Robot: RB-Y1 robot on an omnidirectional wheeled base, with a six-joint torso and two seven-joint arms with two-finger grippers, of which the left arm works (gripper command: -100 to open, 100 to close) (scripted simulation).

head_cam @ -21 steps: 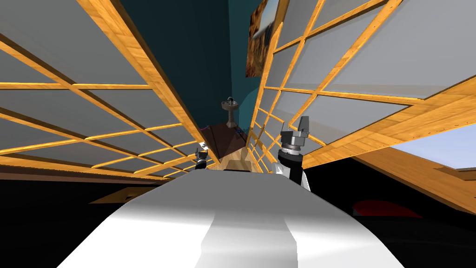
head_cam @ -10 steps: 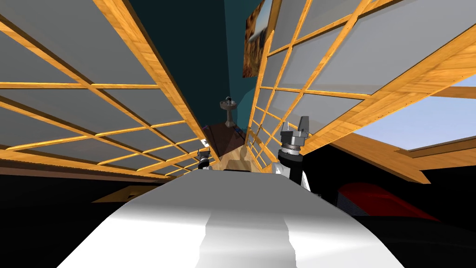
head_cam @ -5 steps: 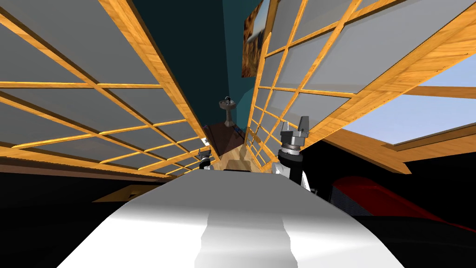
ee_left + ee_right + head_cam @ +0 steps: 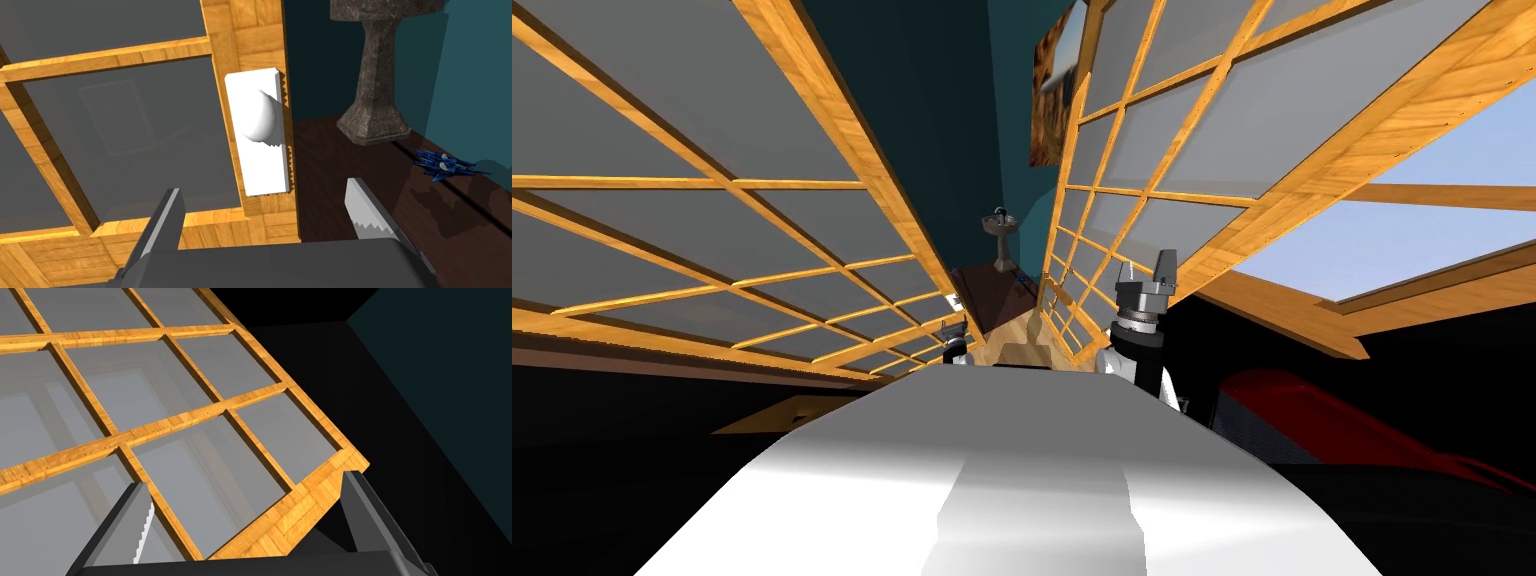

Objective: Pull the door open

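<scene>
The left gripper (image 4: 262, 187) was wide open and had nothing in it. Its two fingers (image 4: 160, 225) pointed at the door (image 4: 220, 40), a big one made of yellow wood bars with grey glass between them. The door's free edge was right ahead of the gripper. On that edge sat a white plate (image 4: 265, 170) with a round white knob (image 4: 257, 116) on it. The knob was ahead of the fingertips, about in line with the gap between them and a bit to one side, and nothing touched it. Past the door's edge, off to the gripper's other side, a dark sink stand (image 4: 372, 85) stood on a dark floor.

The right gripper (image 4: 245, 482) was open too and held nothing. It was up in the air, and the wood corner of the other door (image 4: 300, 498) lay just ahead of it.

I think the door would be stiff and quite heavy, with all that wood and glass. It would likely swing slowly on its hinges, not bend. The glass could break, so that was no place to push. The knob looked like the best spot to hold. It seemed smooth and round, so it might slip. The fingers would need to go around its sides and squeeze well before any pull.
</scene>
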